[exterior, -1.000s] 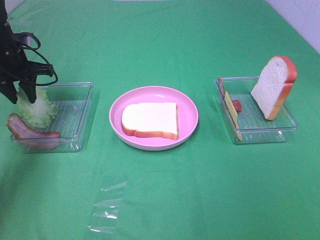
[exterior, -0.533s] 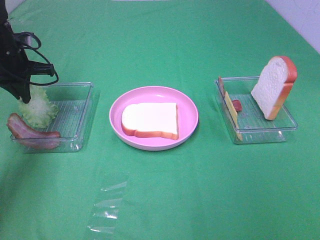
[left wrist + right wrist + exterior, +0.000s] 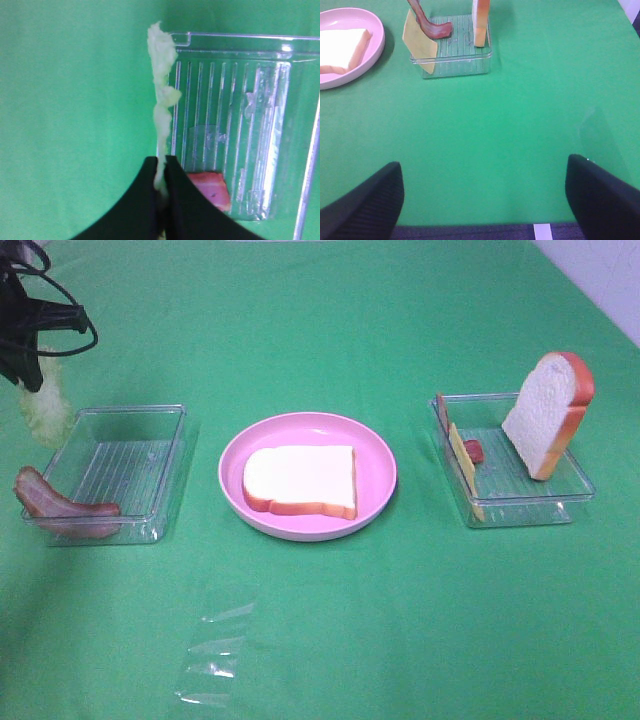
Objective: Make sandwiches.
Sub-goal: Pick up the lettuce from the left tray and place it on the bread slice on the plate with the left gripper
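Note:
My left gripper (image 3: 28, 370) is shut on the pale-green lettuce leaf (image 3: 45, 412), which hangs from it above the far left corner of the left clear tray (image 3: 150, 455). In the left wrist view the black fingers (image 3: 150, 190) pinch the leaf (image 3: 162, 100) edge-on. A sausage (image 3: 60, 505) lies at the tray's near end. One bread slice (image 3: 302, 480) lies flat on the pink plate (image 3: 375, 455). The other bread slice (image 3: 548, 412) stands in the right tray (image 3: 520, 502) with the cheese slice (image 3: 463, 465) and a sausage (image 3: 474, 451). My right gripper (image 3: 482, 200) is open over bare cloth, away from everything.
A green cloth covers the table. A crumpled piece of clear film (image 3: 215, 655) lies near the front, left of centre. A white wall edge (image 3: 610, 280) shows at the far right corner.
My left gripper has risen and moved back, lifting the lettuce leaf out of the left tray. Nothing else has moved.

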`<state>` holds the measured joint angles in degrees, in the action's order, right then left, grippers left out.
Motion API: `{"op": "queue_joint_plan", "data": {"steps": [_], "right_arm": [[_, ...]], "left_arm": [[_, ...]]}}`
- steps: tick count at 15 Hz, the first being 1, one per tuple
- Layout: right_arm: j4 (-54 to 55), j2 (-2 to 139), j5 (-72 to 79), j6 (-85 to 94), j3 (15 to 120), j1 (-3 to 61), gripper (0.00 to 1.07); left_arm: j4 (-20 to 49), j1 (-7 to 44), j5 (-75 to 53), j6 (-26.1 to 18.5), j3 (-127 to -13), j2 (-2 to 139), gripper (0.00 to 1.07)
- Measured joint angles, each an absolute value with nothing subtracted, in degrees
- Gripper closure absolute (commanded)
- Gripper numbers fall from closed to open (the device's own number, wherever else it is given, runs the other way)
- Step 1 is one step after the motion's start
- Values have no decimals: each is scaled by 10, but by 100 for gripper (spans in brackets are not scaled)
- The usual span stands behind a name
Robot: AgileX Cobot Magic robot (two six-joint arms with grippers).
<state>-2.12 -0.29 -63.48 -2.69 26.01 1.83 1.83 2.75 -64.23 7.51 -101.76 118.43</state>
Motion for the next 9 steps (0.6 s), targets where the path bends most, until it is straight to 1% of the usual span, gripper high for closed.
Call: {"op": "queue_joint_plan", "data": {"steps": [3,5,6,9], "right_arm": [[-21,-3,-635,-27,260,18,23],[-21,-3,-635,-27,260,18,23],[-21,-3,-635,-27,260,18,23],[-21,-3,-635,-27,260,18,23]], "left_arm": [[75,33,-643,57,-1018,1143,107],[106,51,-643,46,-1018,1130,107],[160,93,-639,25,-1018,1125,107],[265,153,-609,-25,-1018,1129,107]]}}
